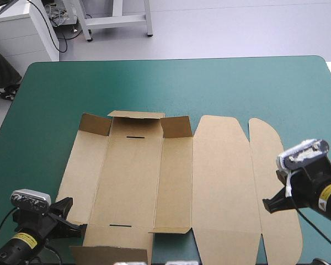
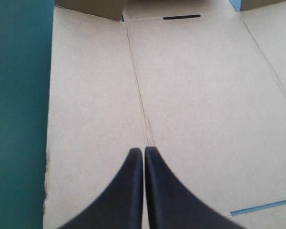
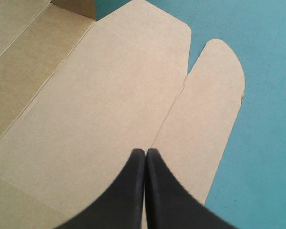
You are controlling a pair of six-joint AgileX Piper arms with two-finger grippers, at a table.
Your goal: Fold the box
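1. Lying mostly flat on the teal-green tabletop (image 1: 220, 83), the brown box (image 1: 154, 182) is holding nothing; its far flaps (image 1: 135, 115) are tilting up.
2. The left jaws, pressed together, are hovering over a crease near its near-left corner; the right jaws, likewise together, over the crease beside the rounded flap (image 3: 214, 95).
3. Only the high view is showing the whole sheet.
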